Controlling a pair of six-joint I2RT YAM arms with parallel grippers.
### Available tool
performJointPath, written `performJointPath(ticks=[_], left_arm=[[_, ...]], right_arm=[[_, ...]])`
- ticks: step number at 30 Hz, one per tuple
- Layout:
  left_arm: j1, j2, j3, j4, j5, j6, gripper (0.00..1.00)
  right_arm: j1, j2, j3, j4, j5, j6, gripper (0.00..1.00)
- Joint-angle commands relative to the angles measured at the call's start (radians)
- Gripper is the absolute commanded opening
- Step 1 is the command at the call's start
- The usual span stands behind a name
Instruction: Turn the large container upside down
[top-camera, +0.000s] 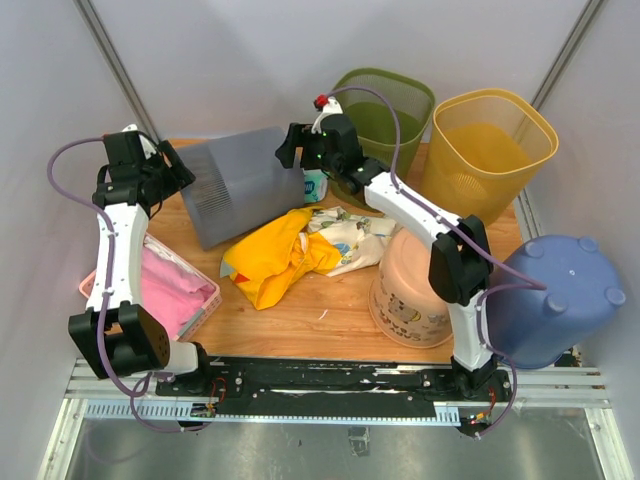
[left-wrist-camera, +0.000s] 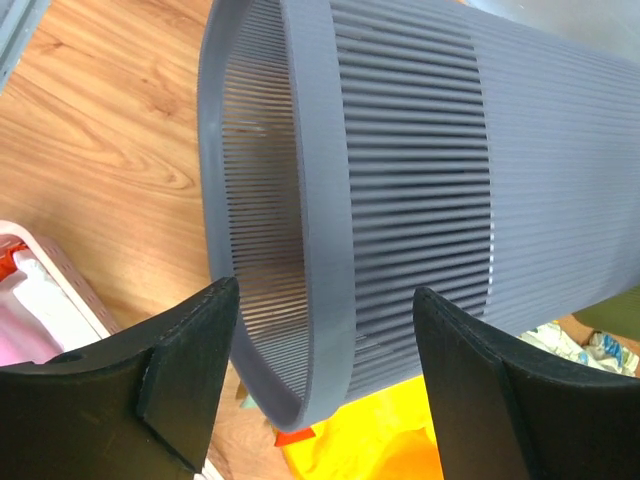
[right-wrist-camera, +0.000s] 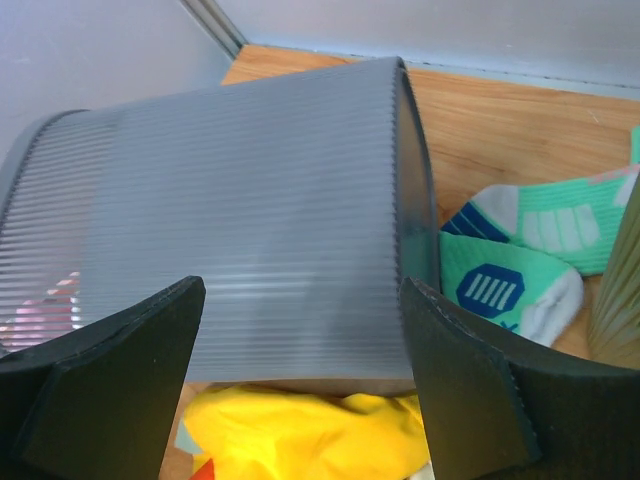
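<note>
The large grey ribbed container (top-camera: 245, 185) lies on its side at the back left of the table, its open mouth facing left. My left gripper (top-camera: 180, 170) is open just off the mouth; in the left wrist view (left-wrist-camera: 325, 300) the grey rim (left-wrist-camera: 325, 200) lines up between its black fingers (left-wrist-camera: 190, 350), with no contact visible. My right gripper (top-camera: 290, 150) is open at the container's closed base end; in the right wrist view (right-wrist-camera: 300, 290) the ribbed wall (right-wrist-camera: 250, 220) fills the gap between the jaws, and the fingers do not press on it.
A yellow cloth (top-camera: 280, 255) and patterned cloths lie under and in front of the container. A green and blue sock (right-wrist-camera: 520, 260) lies by its base. A green basket (top-camera: 385, 105), yellow basket (top-camera: 490, 150), upturned pink bucket (top-camera: 410, 290), blue bucket (top-camera: 555, 300) and pink tray (top-camera: 205, 300) stand around.
</note>
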Motion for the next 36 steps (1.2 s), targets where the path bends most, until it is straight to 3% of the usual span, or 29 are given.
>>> performJointPath(ticks=[1, 9, 19, 23, 29, 36], left_arm=[[0.003, -0.007, 0.002, 0.011, -0.016, -0.008, 0.77], [0.003, 0.006, 0.012, -0.001, 0.022, -0.014, 0.90], [0.003, -0.105, -0.120, 0.136, -0.019, -0.016, 0.86], [0.003, -0.063, -0.070, 0.042, -0.103, -0.019, 0.71], [0.003, -0.074, -0.125, 0.091, -0.019, -0.047, 0.47], [0.003, -0.058, -0.140, 0.110, 0.016, -0.060, 0.31]], right_arm=[[-0.057, 0.052, 0.037, 0.020, 0.030, 0.035, 0.81], [-0.070, 0.107, 0.100, 0.012, -0.027, 0.041, 0.81], [-0.070, 0.194, 0.181, 0.035, -0.199, 0.134, 0.82], [-0.071, 0.196, 0.176, 0.082, -0.302, 0.164, 0.82], [-0.070, 0.182, 0.182, 0.116, -0.384, 0.213, 0.82], [-0.070, 0.178, 0.239, 0.199, -0.528, 0.275, 0.82]])
